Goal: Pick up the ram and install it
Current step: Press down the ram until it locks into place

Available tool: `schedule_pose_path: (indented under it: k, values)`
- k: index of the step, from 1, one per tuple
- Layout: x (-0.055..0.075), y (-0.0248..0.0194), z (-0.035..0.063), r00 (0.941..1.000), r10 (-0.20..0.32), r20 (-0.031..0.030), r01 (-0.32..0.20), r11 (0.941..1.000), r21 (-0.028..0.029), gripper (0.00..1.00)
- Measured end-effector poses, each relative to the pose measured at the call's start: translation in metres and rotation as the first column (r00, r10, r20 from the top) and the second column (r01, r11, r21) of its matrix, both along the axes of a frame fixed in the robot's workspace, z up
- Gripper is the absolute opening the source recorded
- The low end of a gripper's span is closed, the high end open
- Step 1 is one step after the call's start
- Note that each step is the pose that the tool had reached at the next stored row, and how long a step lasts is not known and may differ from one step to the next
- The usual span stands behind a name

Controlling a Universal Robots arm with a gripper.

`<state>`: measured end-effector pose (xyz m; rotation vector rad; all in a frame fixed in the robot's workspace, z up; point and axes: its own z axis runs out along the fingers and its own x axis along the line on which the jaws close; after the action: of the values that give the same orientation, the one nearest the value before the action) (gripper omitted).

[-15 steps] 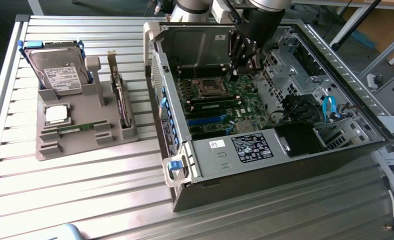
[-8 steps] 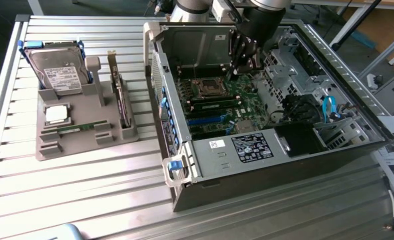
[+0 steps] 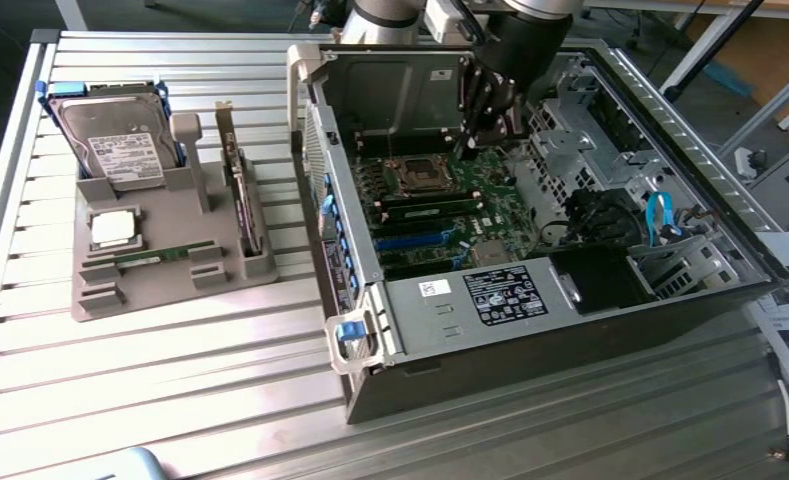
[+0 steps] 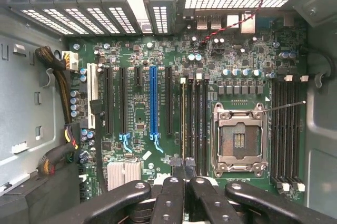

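One ram (image 3: 147, 256), a thin green stick, lies flat in the grey holder (image 3: 167, 285) at the exterior view's left. A second green ram (image 3: 428, 208) sits in a slot beside the empty processor socket (image 3: 412, 175) inside the open computer case (image 3: 367, 330). In the wrist view this ram (image 4: 182, 121) shows edge-on beside the socket (image 4: 238, 139). My gripper (image 3: 468, 150) hangs inside the case over the motherboard. Its black fingers are shut with nothing between them, and the gripper (image 4: 184, 172) is just over the end of the slot row. It does not touch the slots.
The holder also carries a hard drive (image 3: 121, 145), a square silver processor (image 3: 114, 228) and an upright expansion card (image 3: 241, 190). Case walls, a drive cage (image 3: 394, 95), cable bundles (image 4: 58, 76) and a blue cable (image 3: 657, 215) crowd the board. A long blue slot (image 4: 153, 100) lies nearby.
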<state>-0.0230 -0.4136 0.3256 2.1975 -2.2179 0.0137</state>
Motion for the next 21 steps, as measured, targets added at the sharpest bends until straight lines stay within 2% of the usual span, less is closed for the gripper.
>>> schedule_pose_path:
  k: [21]
  values:
    - [-0.0004, 0.0, 0.0025, 1.0, 0.0, 0.0025, 0.0, 1.0, 0.0026, 0.11]
